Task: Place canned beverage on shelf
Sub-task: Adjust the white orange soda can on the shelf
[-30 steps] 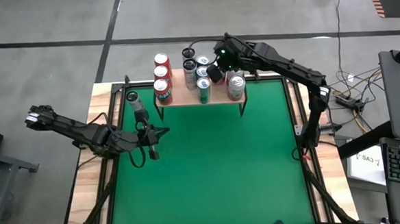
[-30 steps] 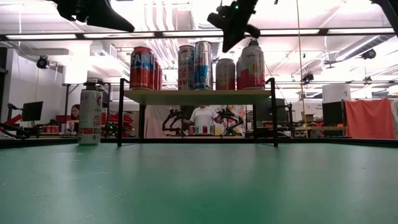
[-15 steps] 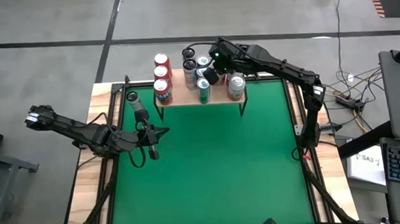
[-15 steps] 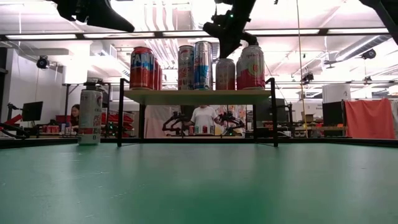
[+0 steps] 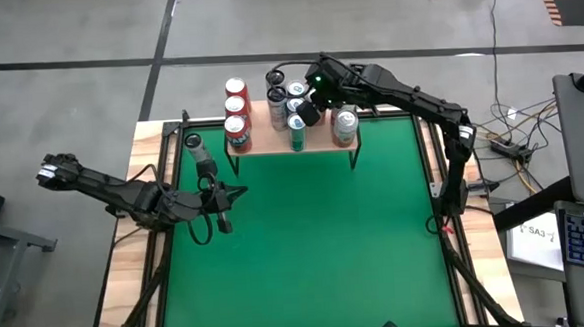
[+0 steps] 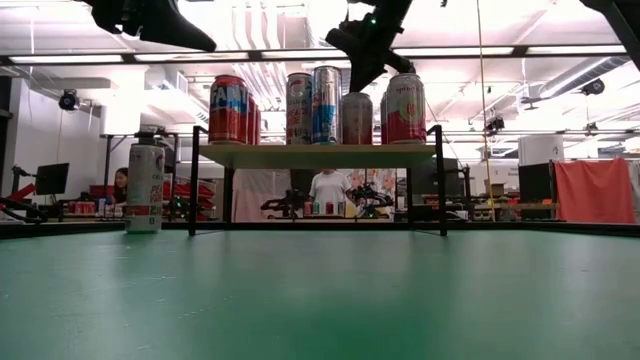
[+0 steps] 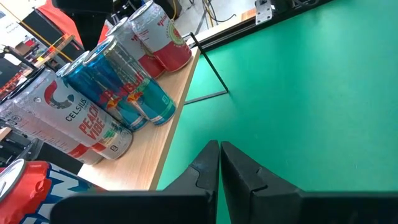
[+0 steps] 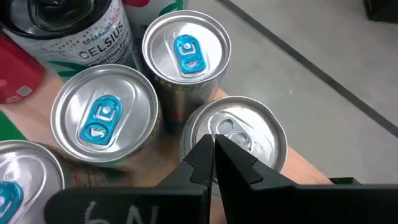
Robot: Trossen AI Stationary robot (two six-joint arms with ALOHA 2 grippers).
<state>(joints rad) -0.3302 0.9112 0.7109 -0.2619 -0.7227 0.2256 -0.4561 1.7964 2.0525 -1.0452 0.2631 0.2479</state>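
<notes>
Above the shelf, right gripper closed, empty.

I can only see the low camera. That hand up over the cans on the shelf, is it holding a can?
Observer: No. The right hand is shut and empty, with its tips just above a silver-topped can on the light wooden shelf.
Operator: Where's the other hand?
Observer: The left hand is shut too. It is over the green table, in front of the shelf's left end.
Operator: Do the can tops all look the same?
Observer: No. Two tops next to that can have blue pull tabs. The can under the right hand has a plain silver tab.
</notes>
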